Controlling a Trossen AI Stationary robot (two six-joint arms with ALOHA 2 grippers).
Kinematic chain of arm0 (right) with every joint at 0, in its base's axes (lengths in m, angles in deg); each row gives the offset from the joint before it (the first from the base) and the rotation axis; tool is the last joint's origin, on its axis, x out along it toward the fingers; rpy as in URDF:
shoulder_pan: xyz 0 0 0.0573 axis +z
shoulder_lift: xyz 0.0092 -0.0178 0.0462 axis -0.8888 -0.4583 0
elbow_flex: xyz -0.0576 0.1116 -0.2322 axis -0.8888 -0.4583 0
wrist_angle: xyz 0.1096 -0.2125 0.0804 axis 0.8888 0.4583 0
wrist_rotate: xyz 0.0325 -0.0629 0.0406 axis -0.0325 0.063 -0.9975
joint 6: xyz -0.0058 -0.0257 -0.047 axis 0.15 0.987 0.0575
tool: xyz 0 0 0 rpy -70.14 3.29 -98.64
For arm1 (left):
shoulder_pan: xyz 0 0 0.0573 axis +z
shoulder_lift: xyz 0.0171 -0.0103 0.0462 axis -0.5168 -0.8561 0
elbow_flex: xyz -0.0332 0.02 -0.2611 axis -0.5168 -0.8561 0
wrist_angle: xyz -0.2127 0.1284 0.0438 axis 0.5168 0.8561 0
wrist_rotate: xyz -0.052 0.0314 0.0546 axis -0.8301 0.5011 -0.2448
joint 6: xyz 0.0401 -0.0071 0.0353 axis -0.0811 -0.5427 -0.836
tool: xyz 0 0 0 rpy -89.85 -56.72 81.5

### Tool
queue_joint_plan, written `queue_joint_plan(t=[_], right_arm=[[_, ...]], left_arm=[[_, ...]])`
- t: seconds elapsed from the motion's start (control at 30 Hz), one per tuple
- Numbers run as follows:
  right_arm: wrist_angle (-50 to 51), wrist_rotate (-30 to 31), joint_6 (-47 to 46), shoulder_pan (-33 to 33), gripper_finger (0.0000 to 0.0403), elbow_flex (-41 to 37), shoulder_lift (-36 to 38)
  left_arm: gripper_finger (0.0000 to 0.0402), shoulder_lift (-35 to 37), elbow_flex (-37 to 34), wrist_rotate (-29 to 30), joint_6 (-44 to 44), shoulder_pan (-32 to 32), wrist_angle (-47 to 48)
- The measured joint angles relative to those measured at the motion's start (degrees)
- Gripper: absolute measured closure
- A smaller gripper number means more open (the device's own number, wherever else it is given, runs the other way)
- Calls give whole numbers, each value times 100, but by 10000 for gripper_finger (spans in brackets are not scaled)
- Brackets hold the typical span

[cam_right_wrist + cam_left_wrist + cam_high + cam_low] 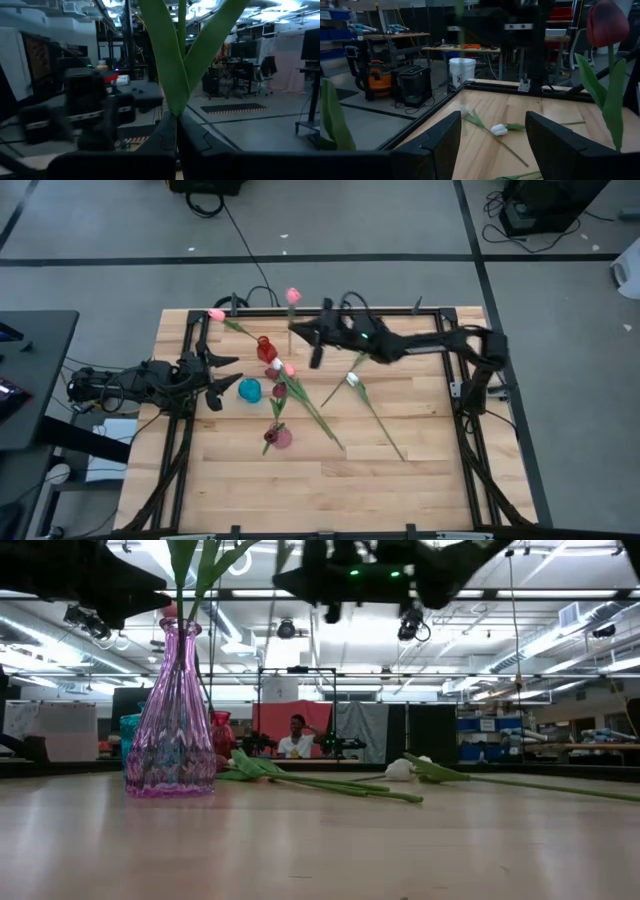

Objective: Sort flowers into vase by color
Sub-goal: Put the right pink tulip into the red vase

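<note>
Tulip (293, 296), pink, held upright in the clamped right gripper (300, 332) at upper centre of the high view, three vases and several flowers lying below it; left gripper (228, 376) gapes at left; right wrist view shows fingers (165, 137) pinching its stem.

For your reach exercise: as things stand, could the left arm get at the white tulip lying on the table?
Probably yes: the left gripper has open, empty jaws, though vases and other flowers lie between it and the white tulip.
</note>
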Motion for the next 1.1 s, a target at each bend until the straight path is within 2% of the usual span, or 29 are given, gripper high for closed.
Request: queue_joint_plan(t=[0.23, 0.37, 0.47, 0.67, 0.9, 1.1], right_arm=[[781, -117, 308, -193, 394, 1950, -1153], [1310, -63, 441, -249, 394, 2691, -1616], [1315, -87, 343, -288, 394, 3057, -1890], [1356, -84, 316, -305, 394, 3329, -2360], [1582, 17, 419, -330, 390, 3337, -2577], [2460, 66, 400, -293, 332, 3340, -2391]], left_arm=[[175, 0, 0, 11, -3, 1, 37], [175, 0, 0, 11, 31, 1, 63], [175, 0, 0, 11, 134, 0, 60], [175, 0, 0, 11, 144, 0, 48], [175, 0, 0, 11, 144, 1, 83], [175, 0, 0, 18, 144, 1, 109]])
